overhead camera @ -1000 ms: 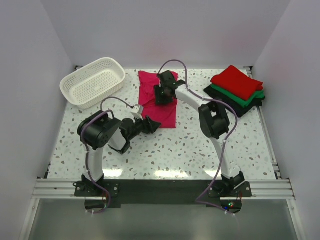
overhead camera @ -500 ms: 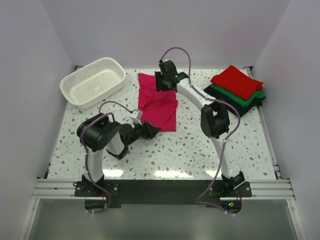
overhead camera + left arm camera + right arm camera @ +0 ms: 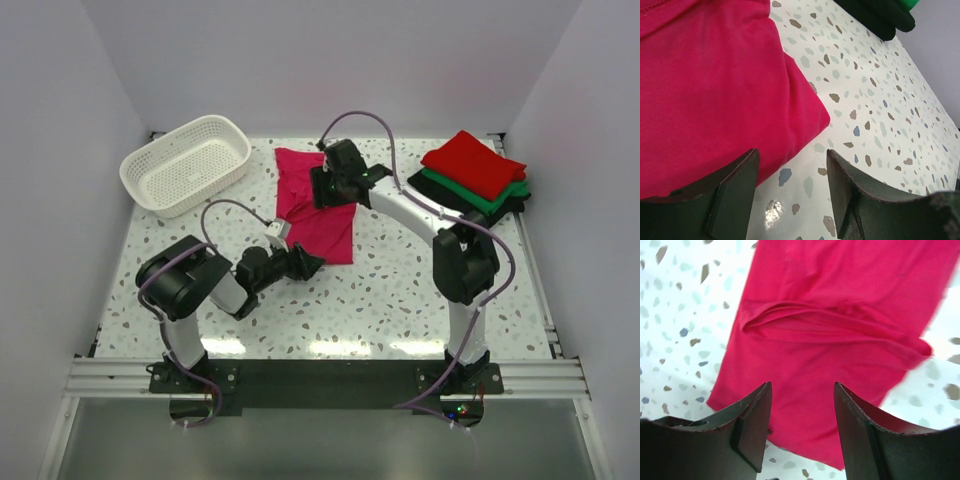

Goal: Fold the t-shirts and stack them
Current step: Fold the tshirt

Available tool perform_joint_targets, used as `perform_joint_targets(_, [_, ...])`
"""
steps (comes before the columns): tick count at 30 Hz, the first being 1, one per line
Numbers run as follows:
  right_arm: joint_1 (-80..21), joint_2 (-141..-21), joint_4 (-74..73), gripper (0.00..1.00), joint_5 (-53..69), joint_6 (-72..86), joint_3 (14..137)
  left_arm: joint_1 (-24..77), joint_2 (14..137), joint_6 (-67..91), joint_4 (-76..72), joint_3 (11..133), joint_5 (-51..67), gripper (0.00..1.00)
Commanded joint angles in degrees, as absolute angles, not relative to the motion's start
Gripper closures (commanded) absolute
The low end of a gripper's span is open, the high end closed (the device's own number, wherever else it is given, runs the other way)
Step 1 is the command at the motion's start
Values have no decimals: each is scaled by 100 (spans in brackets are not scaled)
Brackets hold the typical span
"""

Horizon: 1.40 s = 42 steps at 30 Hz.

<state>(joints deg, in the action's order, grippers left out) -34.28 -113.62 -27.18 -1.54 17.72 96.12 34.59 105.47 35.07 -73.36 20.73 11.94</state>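
Magenta-pink t-shirt (image 3: 840, 345) lies flat beneath the right gripper (image 3: 802, 387), jaws apart.

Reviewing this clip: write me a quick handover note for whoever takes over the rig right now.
Left gripper: open, empty, low by the near edge of the pink shirt.
Right gripper: open, empty, above its middle.
Done: red shirt, green shirt and black shirt folded, stacked far right.
Left: finish folding the pink shirt, then add it to the stack.
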Motion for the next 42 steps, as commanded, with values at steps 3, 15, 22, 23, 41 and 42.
perform_joint_targets(3, [-3709, -11838, -2558, 44, 316, 1679, 9808, 3761, 10265, 3051, -7164, 2390, 836, 39])
perform_joint_targets(15, [-3744, -13217, -2997, 45, 378, 1679, 11117, 3841, 11091, 2962, -7348, 2566, 738, 39])
perform_joint_targets(22, [-3735, -13850, -3374, 45, -104, 1626, 12074, 3841, 11373, 3155, -7733, 2206, 747, 39])
perform_joint_targets(23, [-3727, -13921, -3418, 45, -166, 1617, 12189, 3841, 11408, 3225, -7787, 2110, 764, 39])
perform_joint_targets(41, [-3428, -14072, -3261, 41, -466, 1714, 13553, 4052, 11417, 3472, -8358, 1529, 826, 39])
perform_joint_targets(42, [-3419, -13958, -3252, 41, -457, 1705, 13527, 4052, 11339, 3463, -8306, 1529, 817, 39])
